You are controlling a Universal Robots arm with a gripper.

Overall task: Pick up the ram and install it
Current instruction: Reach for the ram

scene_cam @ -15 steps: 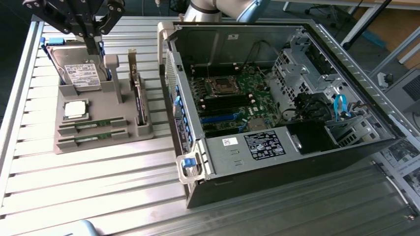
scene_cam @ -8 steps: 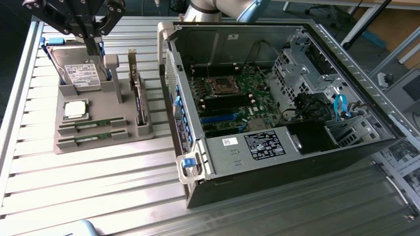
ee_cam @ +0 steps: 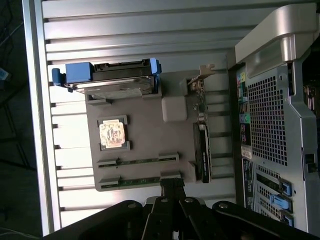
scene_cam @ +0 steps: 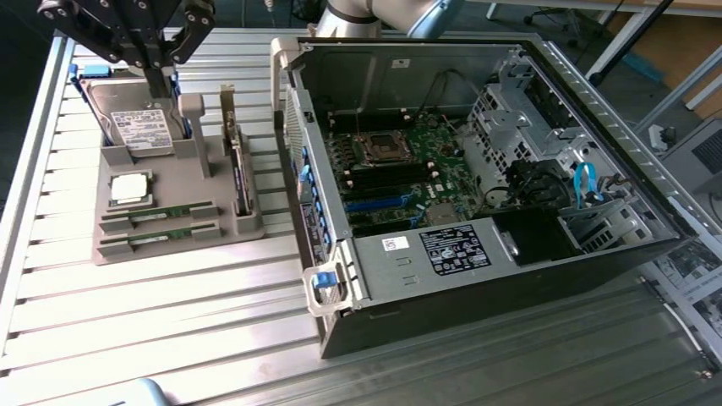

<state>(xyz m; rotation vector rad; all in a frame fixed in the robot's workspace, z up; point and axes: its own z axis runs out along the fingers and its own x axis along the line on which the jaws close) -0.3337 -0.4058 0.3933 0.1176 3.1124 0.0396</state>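
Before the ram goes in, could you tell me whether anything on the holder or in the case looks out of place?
Nothing stands out. Both ram sticks lie flat in their holder slots, the processor sits square in its pocket, the hard drive rests in its stand, and the open case shows nothing loose.

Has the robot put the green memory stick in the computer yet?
Not yet. Done: nothing that shows. Both ram sticks lie in their slots on the grey holder, and the long slots on the motherboard look empty. In hand: the gripper hangs shut above the holder, holding nothing. Left: the whole pick-up and install.
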